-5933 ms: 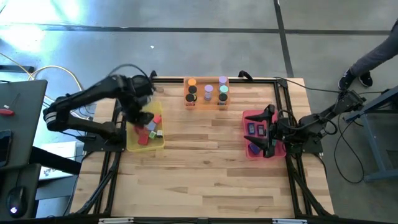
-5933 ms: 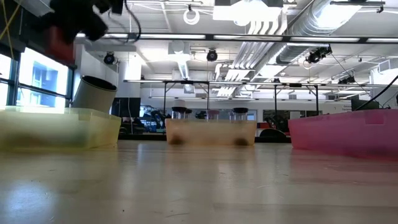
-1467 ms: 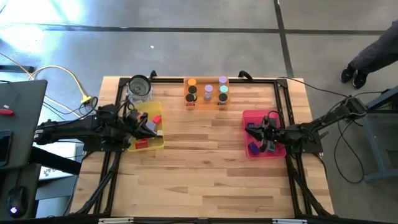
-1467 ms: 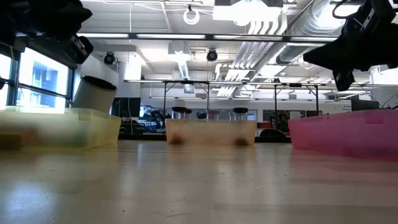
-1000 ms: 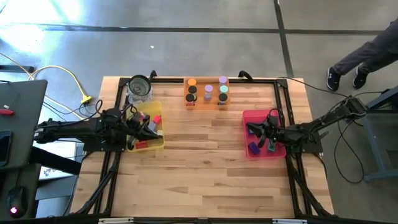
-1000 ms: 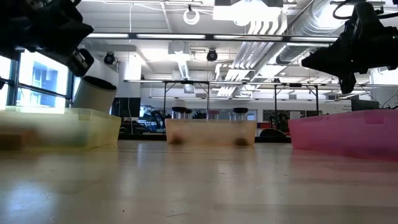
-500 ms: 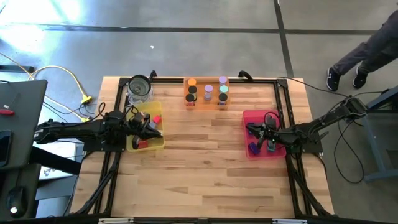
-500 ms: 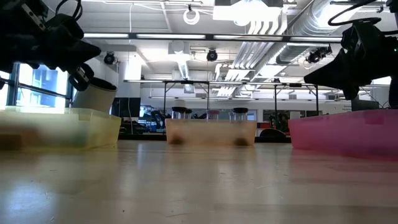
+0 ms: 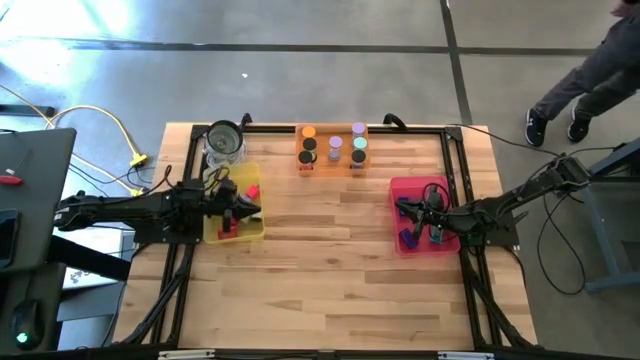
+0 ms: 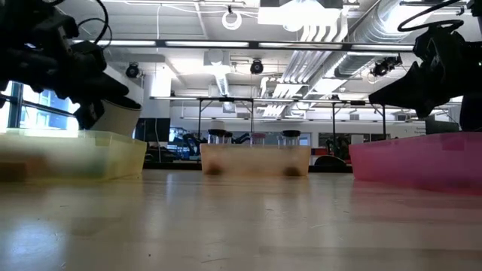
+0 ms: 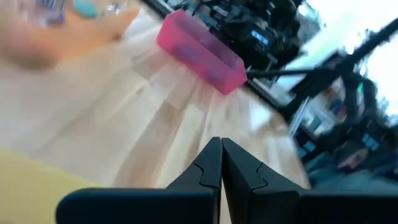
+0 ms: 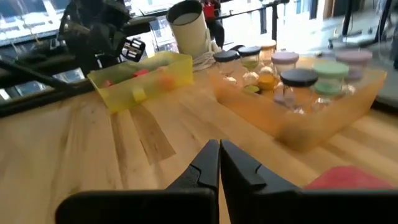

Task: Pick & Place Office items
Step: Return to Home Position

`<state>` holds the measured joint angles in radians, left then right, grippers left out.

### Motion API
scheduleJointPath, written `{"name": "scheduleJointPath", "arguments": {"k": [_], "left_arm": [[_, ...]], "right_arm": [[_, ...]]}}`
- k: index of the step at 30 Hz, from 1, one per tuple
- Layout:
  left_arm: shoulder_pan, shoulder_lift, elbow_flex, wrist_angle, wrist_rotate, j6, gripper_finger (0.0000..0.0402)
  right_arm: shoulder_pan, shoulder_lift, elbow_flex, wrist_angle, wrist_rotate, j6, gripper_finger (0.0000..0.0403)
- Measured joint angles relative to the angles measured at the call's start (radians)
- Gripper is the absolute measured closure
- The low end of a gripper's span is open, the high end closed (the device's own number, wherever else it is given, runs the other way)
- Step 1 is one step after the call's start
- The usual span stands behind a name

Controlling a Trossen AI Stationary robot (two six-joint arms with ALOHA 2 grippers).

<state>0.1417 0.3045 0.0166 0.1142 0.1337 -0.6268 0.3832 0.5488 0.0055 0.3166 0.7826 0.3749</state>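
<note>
Red blocks (image 9: 250,190) lie in the yellow tray (image 9: 212,232) at the table's left. Dark-blue and lavender blocks (image 9: 407,238) lie in the pink tray (image 9: 404,185) at the right. Short cylinders with black, orange, green and purple tops (image 9: 333,148) stand in the orange tray (image 12: 348,99) at the far middle. My left gripper (image 9: 255,210) hangs shut over the yellow tray with nothing between its fingers (image 11: 210,163). My right gripper (image 9: 400,207) hangs shut over the pink tray, also holding nothing (image 12: 219,163).
A white tub stands just beyond the yellow tray's far end. The bare wooden middle of the table (image 9: 320,260) lies between the trays. A person's legs (image 9: 585,70) show on the floor beyond the table's far right corner.
My left gripper has sunk toward the yellow tray and rolled about its own line and closed. My right gripper has rolled a little above the pink tray, now shut. The person beyond the table has shifted.
</note>
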Motion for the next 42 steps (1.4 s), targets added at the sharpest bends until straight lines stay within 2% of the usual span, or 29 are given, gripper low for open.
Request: {"name": "scheduleJointPath", "arguments": {"k": [4, 6, 12, 14, 16, 37, 42], "left_arm": [[0.000, 0.007, -0.001, 0.001, -0.001, -0.164, 0.0401], [0.000, 0.007, -0.001, 0.002, -0.001, -0.202, 0.0401], [0.000, 0.007, -0.002, 0.006, -0.001, -0.210, 0.0401], [0.000, 0.007, -0.002, 0.006, -0.001, -0.211, 0.0401], [0.000, 0.007, -0.002, 0.006, -0.001, -0.212, 0.0401], [0.000, 0.007, -0.002, 0.006, 0.000, -0.211, 0.0401], [-0.026, -0.001, -0.002, 0.006, -0.001, -0.211, 0.0401]], "right_arm": [[0.000, 0.000, 0.000, 0.034, -0.002, -0.086, 0.0401], [0.000, 0.000, 0.000, 0.060, -0.047, -0.088, 0.0401], [0.000, 0.000, 0.000, 0.107, -0.384, -0.098, 0.0401], [0.000, 0.000, 0.000, 0.106, -0.466, -0.119, 0.0401], [0.000, 0.000, 0.000, 0.097, -0.502, -0.146, 0.0401], [0.010, -0.001, 0.000, 0.035, -0.495, -0.163, 0.0401], [0.040, -0.047, 0.000, 0.031, -0.497, -0.163, 0.0401]]}}
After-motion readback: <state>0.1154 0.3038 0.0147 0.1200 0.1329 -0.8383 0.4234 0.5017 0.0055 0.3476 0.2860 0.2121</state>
